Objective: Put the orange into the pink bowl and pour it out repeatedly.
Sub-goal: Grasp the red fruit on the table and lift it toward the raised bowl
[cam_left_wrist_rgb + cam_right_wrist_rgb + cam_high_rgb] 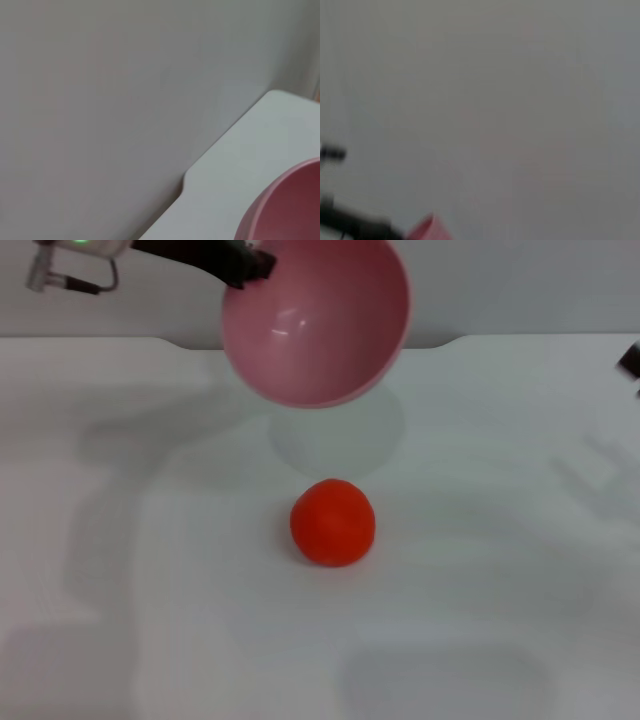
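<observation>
Here the orange lies alone on the white table, near the middle, free of any gripper. Above and behind it the pink bowl hangs in the air, tipped so that its empty inside faces the camera; its shadow falls on the table just behind the fruit. The left gripper pinches the bowl's rim at the upper left side. The right gripper shows only at the right edge; its jaws are open.
</observation>
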### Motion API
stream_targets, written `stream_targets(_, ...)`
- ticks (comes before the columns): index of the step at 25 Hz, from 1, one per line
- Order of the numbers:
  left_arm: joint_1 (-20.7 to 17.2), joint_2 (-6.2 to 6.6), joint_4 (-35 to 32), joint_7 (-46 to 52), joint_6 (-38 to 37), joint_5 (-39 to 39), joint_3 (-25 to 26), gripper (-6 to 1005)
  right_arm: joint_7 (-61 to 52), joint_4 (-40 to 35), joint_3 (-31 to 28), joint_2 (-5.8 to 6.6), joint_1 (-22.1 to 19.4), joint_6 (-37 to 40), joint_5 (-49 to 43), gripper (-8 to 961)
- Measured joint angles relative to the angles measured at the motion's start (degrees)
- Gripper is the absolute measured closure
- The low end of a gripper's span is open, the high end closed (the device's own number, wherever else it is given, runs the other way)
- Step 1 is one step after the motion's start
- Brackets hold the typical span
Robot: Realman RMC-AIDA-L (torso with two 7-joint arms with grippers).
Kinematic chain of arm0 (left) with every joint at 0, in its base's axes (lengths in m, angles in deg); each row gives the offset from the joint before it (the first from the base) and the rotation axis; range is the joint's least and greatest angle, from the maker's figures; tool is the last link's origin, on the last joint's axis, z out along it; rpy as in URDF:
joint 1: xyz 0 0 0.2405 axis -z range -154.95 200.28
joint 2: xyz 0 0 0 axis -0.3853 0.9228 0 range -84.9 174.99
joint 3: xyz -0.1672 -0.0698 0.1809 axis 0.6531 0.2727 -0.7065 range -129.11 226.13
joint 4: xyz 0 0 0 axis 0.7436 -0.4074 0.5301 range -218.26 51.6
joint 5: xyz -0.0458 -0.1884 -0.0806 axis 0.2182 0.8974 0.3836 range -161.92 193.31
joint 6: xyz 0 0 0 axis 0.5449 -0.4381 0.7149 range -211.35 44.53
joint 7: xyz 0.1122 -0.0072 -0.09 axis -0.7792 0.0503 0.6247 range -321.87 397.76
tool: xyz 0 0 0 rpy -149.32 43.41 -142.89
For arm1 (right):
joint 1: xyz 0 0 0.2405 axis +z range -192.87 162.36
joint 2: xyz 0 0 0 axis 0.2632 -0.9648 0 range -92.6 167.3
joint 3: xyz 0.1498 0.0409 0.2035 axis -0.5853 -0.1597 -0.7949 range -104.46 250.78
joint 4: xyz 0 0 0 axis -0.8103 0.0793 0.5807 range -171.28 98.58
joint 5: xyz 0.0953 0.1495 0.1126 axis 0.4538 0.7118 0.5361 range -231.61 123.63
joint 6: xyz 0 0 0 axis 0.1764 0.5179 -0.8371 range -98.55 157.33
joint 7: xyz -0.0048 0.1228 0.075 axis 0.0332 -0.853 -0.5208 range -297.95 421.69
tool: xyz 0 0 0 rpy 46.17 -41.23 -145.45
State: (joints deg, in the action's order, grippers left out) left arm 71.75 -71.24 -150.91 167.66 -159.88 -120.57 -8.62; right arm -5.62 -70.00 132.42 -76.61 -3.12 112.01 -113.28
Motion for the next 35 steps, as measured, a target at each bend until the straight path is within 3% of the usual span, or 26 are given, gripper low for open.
stream_targets(5, 1.0, 0.87, -1.7, 2.8, -5.0, -2.1, 2.9, 956, -19.1, -12.7, -3.7, 0.37, 1.1, -5.0, -21.7, 233)
stream_targets(9, 1.1, 1.12, -1.7, 3.4, -7.4, -2.8, 3.9, 956, -35.0, -21.9, -4.3, 0.06, 6.2, -6.6, -42.8, 234)
stream_targets(12, 1.0, 1.13, -1.7, 3.7, -8.3, -2.8, 3.9, 956, -40.7, -24.5, -3.9, -0.85, 11.4, -5.9, -53.7, 234)
stream_targets(16, 0.8, 1.14, -1.6, 4.1, -9.0, -2.9, 3.8, 956, -41.9, -24.5, -2.2, -3.25, 18.9, -4.8, -62.6, 233)
stream_targets(19, 0.6, 1.16, -1.4, 4.3, -9.3, -2.9, 3.9, 955, -41.9, -22.2, -0.2, -4.65, 24.1, -5.1, -66.7, 233)
stream_targets(26, 0.4, 1.15, -1.2, 4.7, -9.4, -2.9, 3.9, 955, -41.9, -13.1, 7.3, -4.9, 33.0, -8.2, -67.1, 235)
stream_targets(35, 0.4, 0.73, -1.2, 4.9, -9.5, -3.0, 3.7, 955, -41.9, -9.0, 13.3, -5.08, 35.3, -10.8, -64.6, 237)
